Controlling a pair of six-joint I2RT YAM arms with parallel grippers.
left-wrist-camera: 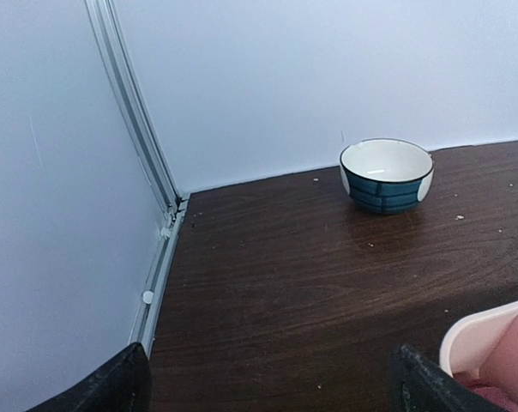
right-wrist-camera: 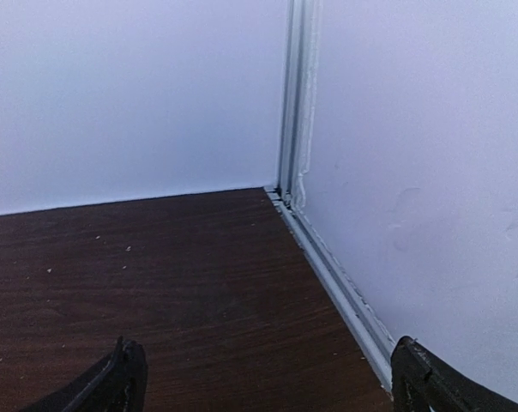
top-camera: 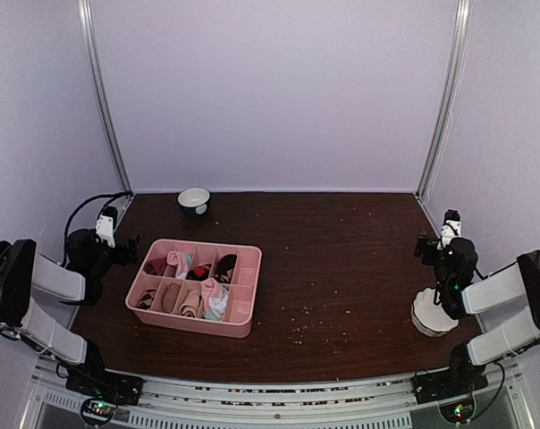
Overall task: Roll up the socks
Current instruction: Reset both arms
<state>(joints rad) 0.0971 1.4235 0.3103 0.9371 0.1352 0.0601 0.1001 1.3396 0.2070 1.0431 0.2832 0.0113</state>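
Note:
The socks lie bundled in the compartments of a pink divided tray (top-camera: 240, 323) at the table's left. A pink and mint-green bundle (top-camera: 215, 299) sits in a near compartment, with tan and brown bundles (top-camera: 176, 299) beside it. I cannot make out an argyle pattern. My left gripper (top-camera: 127, 246) is open and empty just left of the tray's far corner; in the left wrist view (left-wrist-camera: 272, 382) only bare table lies between its fingers. My right gripper (top-camera: 434, 243) is open and empty near the right wall, over bare table in the right wrist view (right-wrist-camera: 268, 382).
A blue bowl with a white inside (top-camera: 194, 200) stands at the back left, also in the left wrist view (left-wrist-camera: 386, 176). A white scalloped object (top-camera: 431, 315) sits on the table under the right arm. The tray's corner (left-wrist-camera: 490, 343) shows beside the left gripper. Walls enclose the left, back and right.

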